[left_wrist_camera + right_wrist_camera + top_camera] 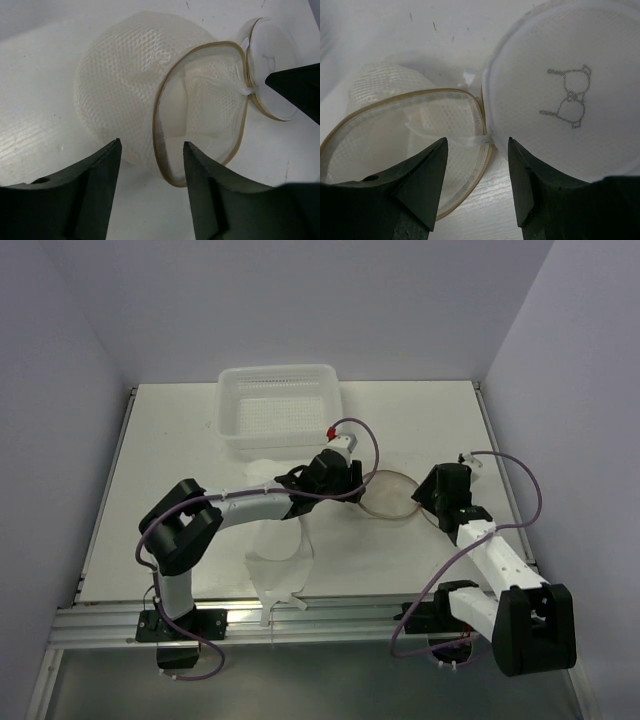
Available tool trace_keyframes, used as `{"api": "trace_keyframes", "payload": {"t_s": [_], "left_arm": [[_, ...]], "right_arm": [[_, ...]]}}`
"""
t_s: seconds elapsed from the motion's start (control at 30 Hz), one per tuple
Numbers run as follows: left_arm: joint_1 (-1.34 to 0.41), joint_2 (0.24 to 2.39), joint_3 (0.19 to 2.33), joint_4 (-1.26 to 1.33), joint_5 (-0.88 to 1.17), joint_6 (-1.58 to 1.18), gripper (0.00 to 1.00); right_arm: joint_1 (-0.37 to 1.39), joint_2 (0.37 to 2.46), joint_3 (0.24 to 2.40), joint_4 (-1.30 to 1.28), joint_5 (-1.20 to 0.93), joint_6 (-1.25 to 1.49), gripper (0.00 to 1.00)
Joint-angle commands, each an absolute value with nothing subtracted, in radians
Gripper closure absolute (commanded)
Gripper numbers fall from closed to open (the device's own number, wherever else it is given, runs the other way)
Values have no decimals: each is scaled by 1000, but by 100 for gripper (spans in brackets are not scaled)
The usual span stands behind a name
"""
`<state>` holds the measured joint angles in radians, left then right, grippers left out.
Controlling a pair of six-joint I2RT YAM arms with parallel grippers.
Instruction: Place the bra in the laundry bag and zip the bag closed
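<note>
The laundry bag (388,495) lies open mid-table, a round beige-rimmed mesh case. In the left wrist view its domed half (125,85) gapes toward me. In the right wrist view the flat disc with the black bra drawing (565,100) lies beside the open half (405,135). My left gripper (352,487) is open and empty at the bag's left rim (150,150). My right gripper (430,498) is open and empty at the bag's right side, over the hinge between the two halves (477,147). The white bra (280,560) lies on the table under my left arm.
A white perforated basket (280,405) stands at the back centre, just behind my left gripper. The bra's lower end reaches the table's front edge (330,605). The right gripper's dark tip (300,87) shows in the left wrist view beside the disc.
</note>
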<state>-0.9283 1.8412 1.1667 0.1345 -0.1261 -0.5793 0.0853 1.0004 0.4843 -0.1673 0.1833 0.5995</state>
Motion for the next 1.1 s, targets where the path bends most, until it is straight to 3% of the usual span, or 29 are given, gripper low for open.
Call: {"api": "trace_keyframes", "payload": {"t_s": [0.0, 0.07, 0.17, 0.2, 0.33, 0.43, 0.57, 0.67, 0.8, 0.93, 1.07], "left_arm": [[-936, 1870, 1235, 143, -100, -545, 43], [-936, 1890, 1247, 143, -95, -538, 59], [-936, 1902, 1255, 127, -104, -535, 95], [-936, 1901, 1250, 135, -113, -534, 100], [-936, 1876, 1247, 137, -124, -526, 100], [-936, 1792, 1221, 153, -136, -531, 100], [-930, 1724, 1226, 160, -118, -541, 100], [-917, 1715, 1253, 160, -77, -561, 100], [-897, 1715, 1304, 137, -63, -580, 100], [-893, 1648, 1321, 95, -115, -571, 100], [-879, 1530, 1261, 17, -228, -566, 100]], "right_arm": [[49, 1035, 476, -97, 88, 637, 41], [32, 1023, 465, -59, 51, 649, 41], [34, 959, 436, -22, 18, 650, 42], [34, 941, 419, -12, 14, 652, 42], [60, 853, 388, -5, -72, 641, 39], [176, 851, 400, -32, -58, 602, 34], [424, 809, 382, 50, -78, 600, 39], [500, 717, 345, 102, -60, 629, 42], [557, 621, 247, 188, -154, 681, 45], [581, 571, 271, 115, -127, 641, 45], [581, 587, 401, 26, -178, 601, 37]]}}
